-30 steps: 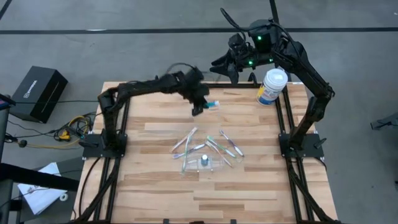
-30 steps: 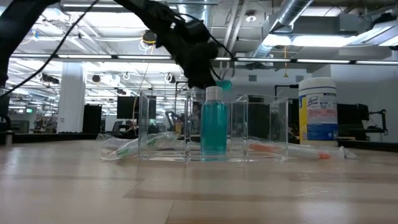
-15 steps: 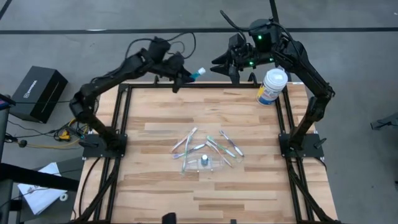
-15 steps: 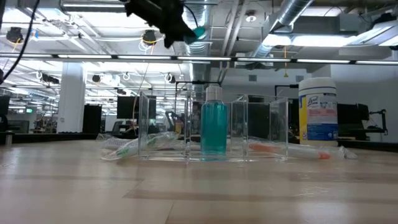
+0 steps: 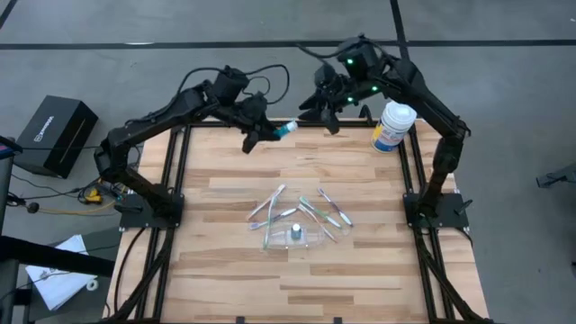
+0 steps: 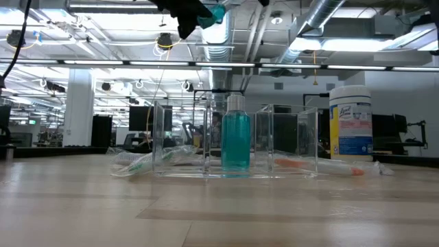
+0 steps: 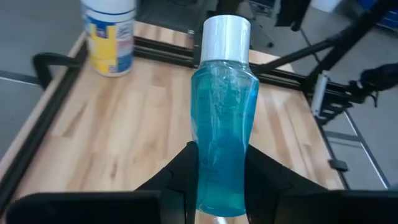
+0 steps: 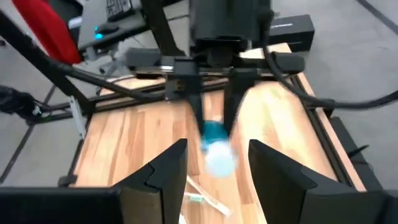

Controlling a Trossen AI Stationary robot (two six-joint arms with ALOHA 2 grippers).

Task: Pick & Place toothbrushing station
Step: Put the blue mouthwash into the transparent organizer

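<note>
High view: the left gripper (image 5: 267, 135) hangs over the far edge of the light wooden desk (image 5: 225, 270), its fingers clenched on a small teal bottle with a white cap (image 5: 286, 130), cap pointing toward the right gripper (image 5: 317, 101). The right gripper hovers just beyond the far desk edge, facing the bottle with nothing in it. A large white tub with a blue-yellow label (image 5: 393, 125) stands at the far right corner. Mid-desk sits a small clear plastic container (image 5: 297, 236), and thin pale toothbrushes with green and pink accents (image 5: 315, 210) lie scattered just beside it.

Low view: the clear container (image 6: 236, 140) stands on the desk with a second teal bottle with a white cap (image 6: 236, 143) upright in it. Toothbrushes (image 6: 147, 160) lie on either side. The left gripper (image 6: 194, 15) carries its bottle (image 6: 217, 14) high above, near the picture's top. The white tub (image 6: 350, 122) stands to the right.

Left wrist view: the two dark fingers (image 7: 181, 169) squeeze the lower body of the teal bottle (image 7: 223, 115), cap outward; the white tub (image 7: 109, 34) shows beyond.

Right wrist view: the right fingers (image 8: 163, 167) stand apart, released and empty, aimed at the bottle's white cap (image 8: 217, 157) held by the left gripper (image 8: 214, 115) facing them.
</note>
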